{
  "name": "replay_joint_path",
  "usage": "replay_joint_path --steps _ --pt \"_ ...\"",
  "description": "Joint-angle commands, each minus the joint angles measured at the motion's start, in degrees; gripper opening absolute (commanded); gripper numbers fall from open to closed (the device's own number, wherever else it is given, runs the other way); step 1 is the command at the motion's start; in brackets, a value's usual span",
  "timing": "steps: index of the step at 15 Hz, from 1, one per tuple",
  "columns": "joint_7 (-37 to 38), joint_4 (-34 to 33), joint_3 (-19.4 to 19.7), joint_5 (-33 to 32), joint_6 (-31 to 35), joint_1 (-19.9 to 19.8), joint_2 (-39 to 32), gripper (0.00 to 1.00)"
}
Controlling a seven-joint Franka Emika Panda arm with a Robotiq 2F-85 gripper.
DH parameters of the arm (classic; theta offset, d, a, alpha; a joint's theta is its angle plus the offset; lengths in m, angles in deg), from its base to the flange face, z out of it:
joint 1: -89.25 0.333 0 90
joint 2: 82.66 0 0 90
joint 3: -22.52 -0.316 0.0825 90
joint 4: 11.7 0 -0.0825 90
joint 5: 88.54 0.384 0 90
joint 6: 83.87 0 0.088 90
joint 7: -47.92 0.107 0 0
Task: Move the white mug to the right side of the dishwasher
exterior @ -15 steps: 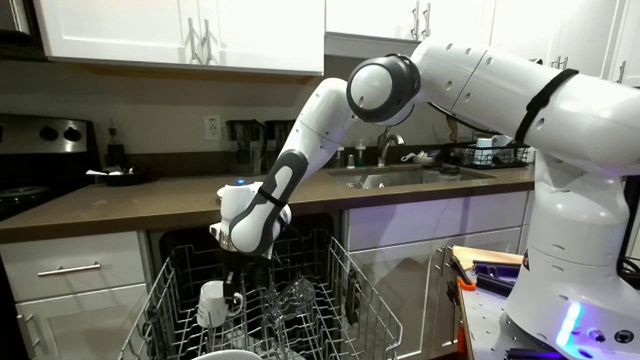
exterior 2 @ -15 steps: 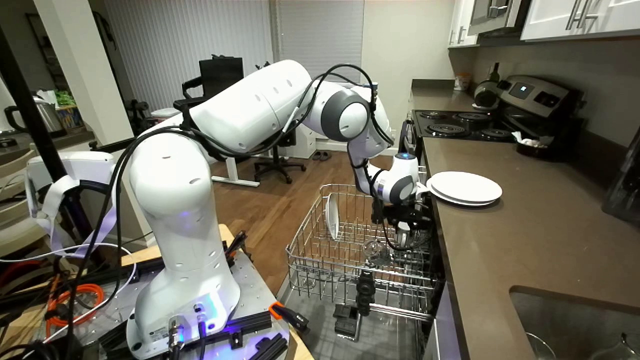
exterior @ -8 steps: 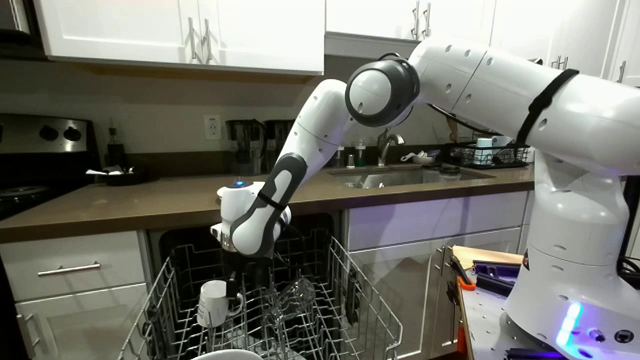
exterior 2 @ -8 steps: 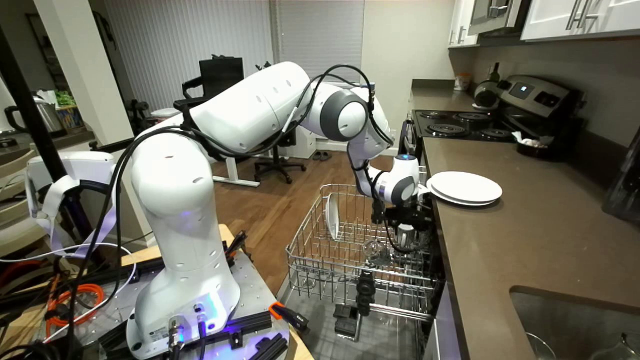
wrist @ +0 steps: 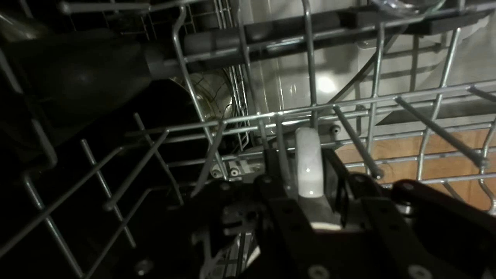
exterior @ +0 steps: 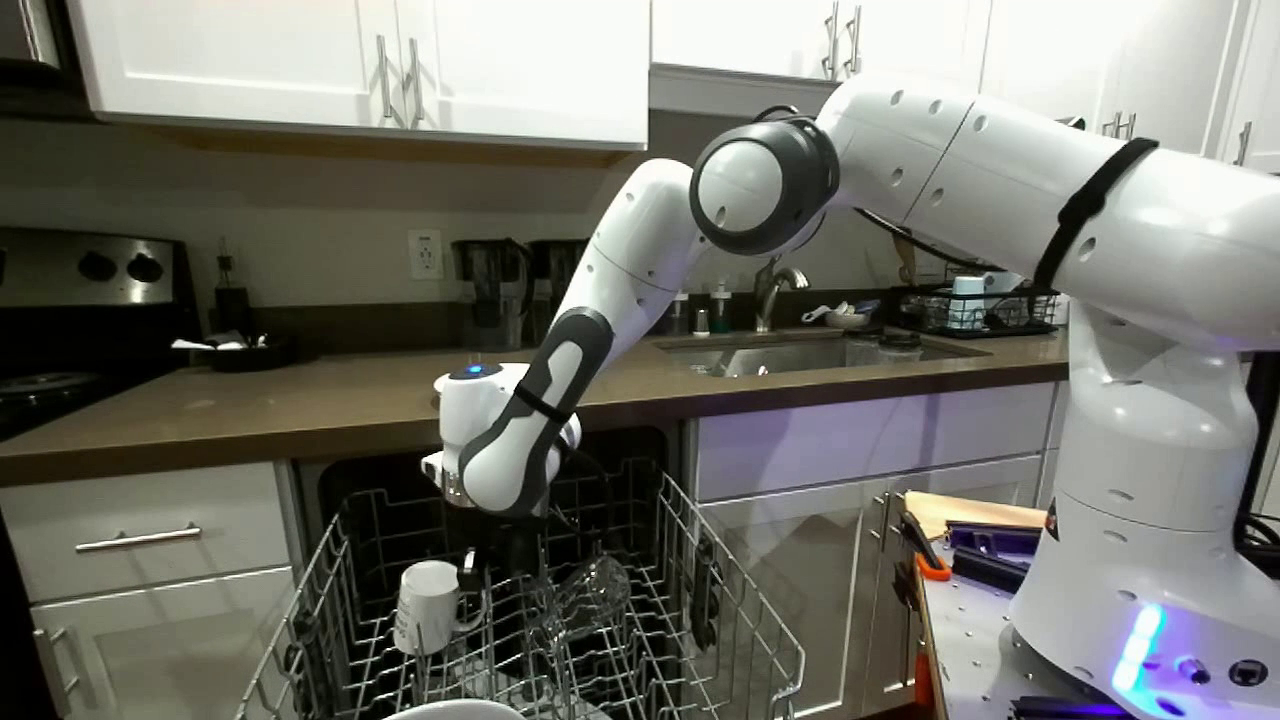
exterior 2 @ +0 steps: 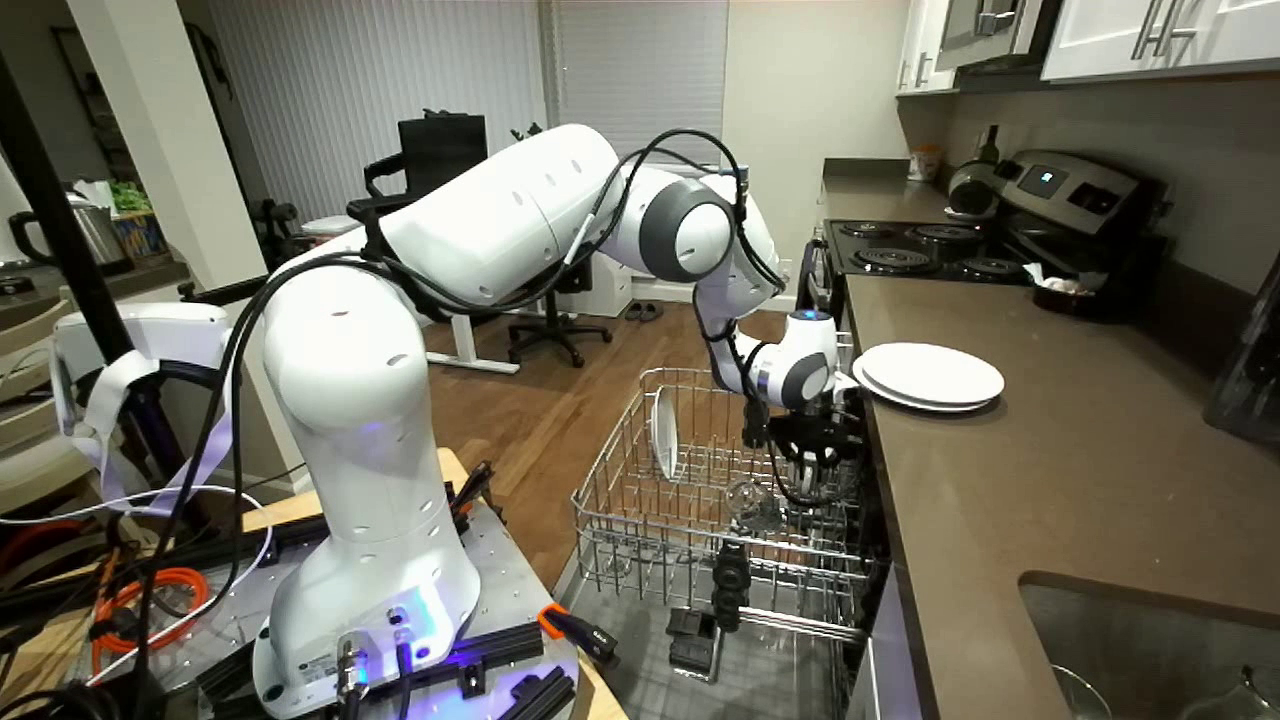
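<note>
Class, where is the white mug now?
In an exterior view, the white mug sits in the left half of the dishwasher rack, left of the clear glass. In the wrist view, its handle shows between the fingers of the gripper.

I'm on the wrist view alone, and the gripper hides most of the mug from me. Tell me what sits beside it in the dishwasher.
Observer: In an exterior view, the white mug is left of a clear glass in the dishwasher.
Operator: Now warn me what else is near the gripper.
Observer: In an exterior view, stacked white plates lie on the counter, close to its edge.
</note>
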Motion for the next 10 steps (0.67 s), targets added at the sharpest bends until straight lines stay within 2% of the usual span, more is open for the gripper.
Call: replay_joint_path --steps 1,2,3,10 --pt "-0.1 0.2 -0.6 0.0 -2.1 0.0 0.7 0.03" --pt "-0.4 0.3 -0.9 0.1 -2.1 -0.1 0.8 0.00" --pt "-0.7 0.4 -1.2 0.1 -2.1 -0.3 0.9 0.04" --pt "-2.1 3.6 -3.6 0.4 -1.5 -0.8 3.4 0.05"
